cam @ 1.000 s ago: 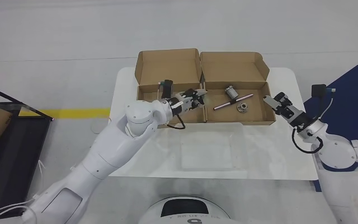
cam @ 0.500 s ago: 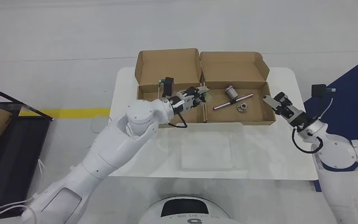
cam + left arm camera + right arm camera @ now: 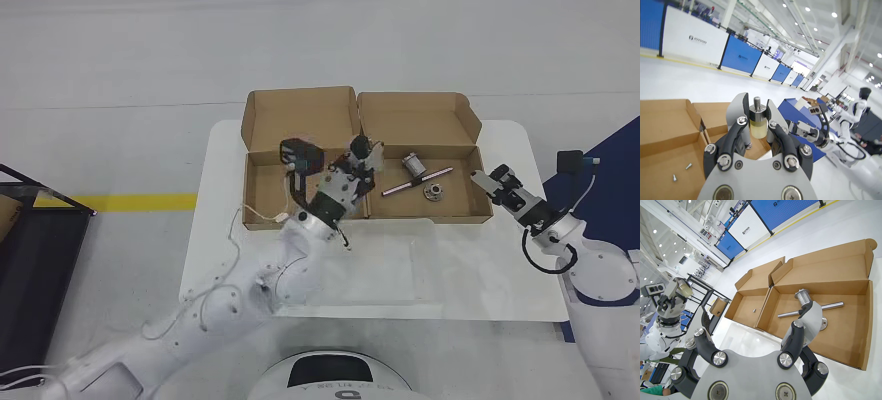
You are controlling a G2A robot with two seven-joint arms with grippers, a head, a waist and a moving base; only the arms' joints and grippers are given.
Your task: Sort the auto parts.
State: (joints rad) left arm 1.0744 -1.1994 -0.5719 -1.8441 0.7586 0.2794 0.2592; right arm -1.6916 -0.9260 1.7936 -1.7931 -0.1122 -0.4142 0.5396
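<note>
A threaded part (image 3: 757, 121) is clamped in the upturned left gripper (image 3: 757, 107), seemingly above the boxes (image 3: 410, 122). The right gripper (image 3: 493, 177) is held spread beside them.

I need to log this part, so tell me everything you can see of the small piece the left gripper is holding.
The piece is a small cylinder: a threaded metal stud, a shiny metal collar, then a pale yellowish, translucent body. The left gripper pinches it between its dark pads, stud pointing away from the wrist. It hangs in the air about where the two cardboard boxes meet, touching nothing else.
</note>
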